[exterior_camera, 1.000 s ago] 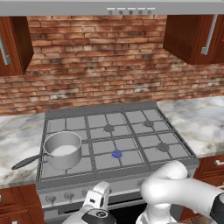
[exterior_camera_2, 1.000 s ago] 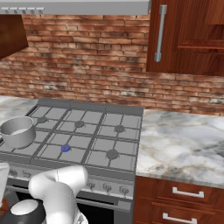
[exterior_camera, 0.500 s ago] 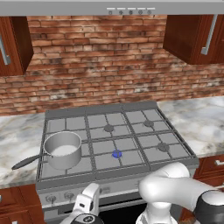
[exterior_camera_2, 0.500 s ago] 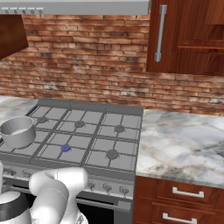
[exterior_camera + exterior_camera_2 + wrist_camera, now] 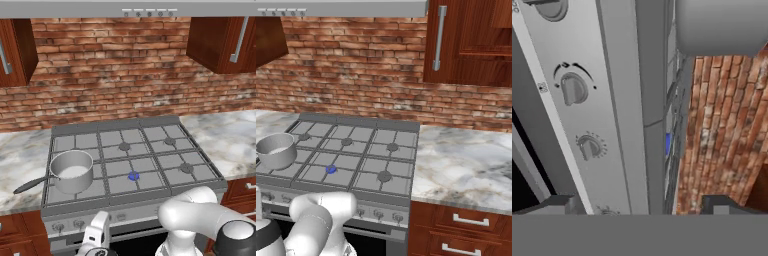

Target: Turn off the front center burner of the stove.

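The stove (image 5: pixel 150 129) is a wide grey range with grid grates. Its front center burner (image 5: pixel 133 175) glows blue, and I see that burner (image 5: pixel 331 169) from the right as well. In the hand view, which is rolled sideways, the blue flame (image 5: pixel 667 143) shows as a thin streak past the stove's front edge. My gripper (image 5: pixel 100 225) hangs low in front of the knob panel, left of center. It is open (image 5: pixel 637 207), with the fingertips (image 5: pixel 554 204) wide apart and nothing between them. Two round knobs (image 5: pixel 572 89) (image 5: pixel 589 146) lie ahead of it, apart from the fingers.
A steel pot (image 5: pixel 72 171) with a long dark handle sits on the front left burner, and the hand view catches this pot (image 5: pixel 722 25) from below. Marble counter (image 5: pixel 466 165) flanks the stove. Wooden drawers (image 5: pixel 466 220) stand to the right, and a brick wall (image 5: pixel 125 75) rises behind.
The hand has slid left along the stove's front panel and sunk a little lower. The stove, pot and flame are unchanged.
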